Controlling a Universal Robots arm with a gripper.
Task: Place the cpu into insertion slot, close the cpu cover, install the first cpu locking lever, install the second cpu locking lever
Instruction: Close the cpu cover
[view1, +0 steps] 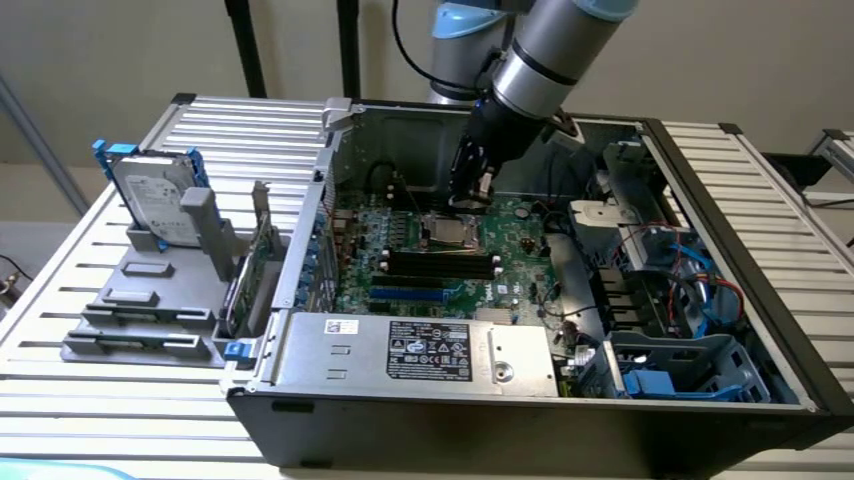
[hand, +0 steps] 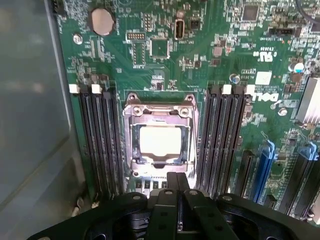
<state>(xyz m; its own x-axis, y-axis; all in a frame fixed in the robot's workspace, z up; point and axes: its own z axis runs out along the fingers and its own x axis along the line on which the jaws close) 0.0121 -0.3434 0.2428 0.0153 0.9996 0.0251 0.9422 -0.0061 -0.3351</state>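
We see the gripper (view1: 467, 200) lowered into the open computer case (view1: 747, 330), hanging just above the insertion slot (view1: 451, 233) on the green motherboard (view1: 514, 250). In the wrist view its two black fingers (hand: 171, 186) are pressed together with nothing between them.

The cpu (hand: 160, 141) lies seated in the slot, its pale metal top facing up. The cpu cover (hand: 187, 145) appears to lie flat over it, framing the chip through its square opening. We cannot tell how the locking levers stand.

Black memory slots (hand: 100, 140) flank the socket on both sides, and a round coin battery (hand: 102, 21) sits further off on the board.

In the exterior view, a power supply (view1: 414, 350) fills the near edge of the case. A hard drive (view1: 154, 200) stands outside it at the exterior view's left.
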